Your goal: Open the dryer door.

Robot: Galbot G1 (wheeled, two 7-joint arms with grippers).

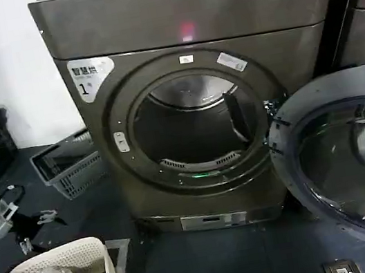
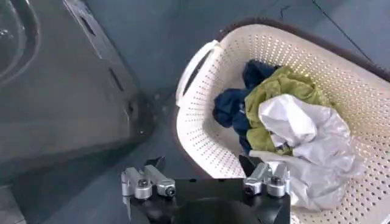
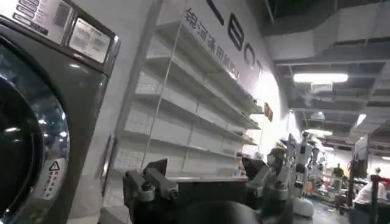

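My left fingers were spread apart, holding nothing, hanging above a white laundry basket of blue, green and white clothes on the dark floor. My right fingers were also spread and empty, raised beside a neighbouring machine, with white shelves beyond. The dryer door stood swung wide open on the right of the dryer, its grey inner side facing out, the drum open to view.
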